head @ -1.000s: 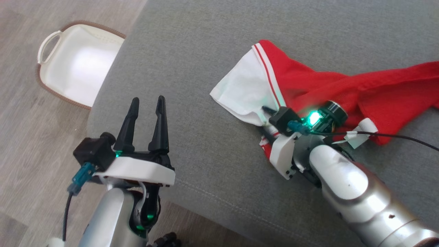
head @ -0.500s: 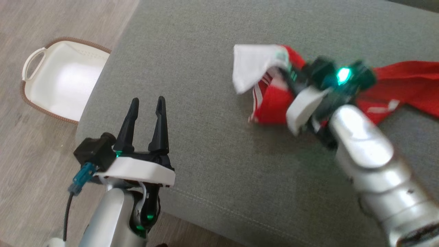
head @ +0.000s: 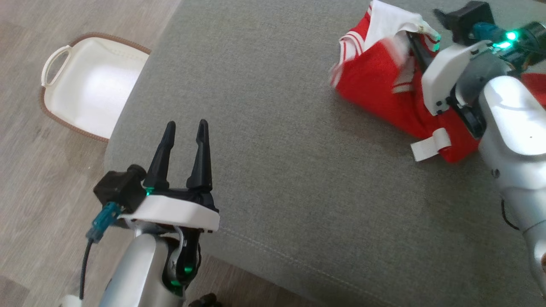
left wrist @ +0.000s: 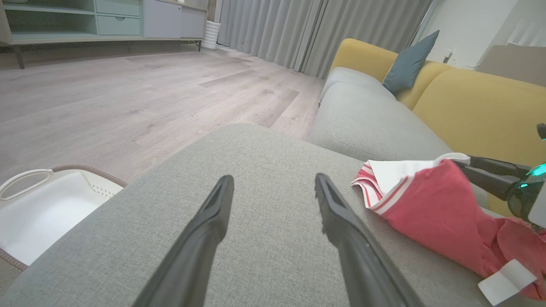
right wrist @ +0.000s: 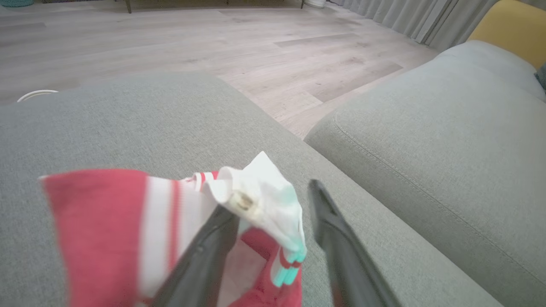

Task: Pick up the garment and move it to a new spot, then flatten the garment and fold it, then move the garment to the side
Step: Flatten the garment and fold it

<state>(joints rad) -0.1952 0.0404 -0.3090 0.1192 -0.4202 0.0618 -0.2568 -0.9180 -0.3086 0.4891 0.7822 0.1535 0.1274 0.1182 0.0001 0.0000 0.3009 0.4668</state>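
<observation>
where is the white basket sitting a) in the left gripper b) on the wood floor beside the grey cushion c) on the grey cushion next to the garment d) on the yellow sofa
b: the white basket sits on the wood floor beside the grey cushion, whose edge hides part of it. It is well apart from the red and white garment and from the open left gripper, which holds nothing.

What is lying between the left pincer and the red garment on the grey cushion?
Nothing but bare grey cushion: the head view shows the stretch from the left pincer to the garment free of objects.
</observation>
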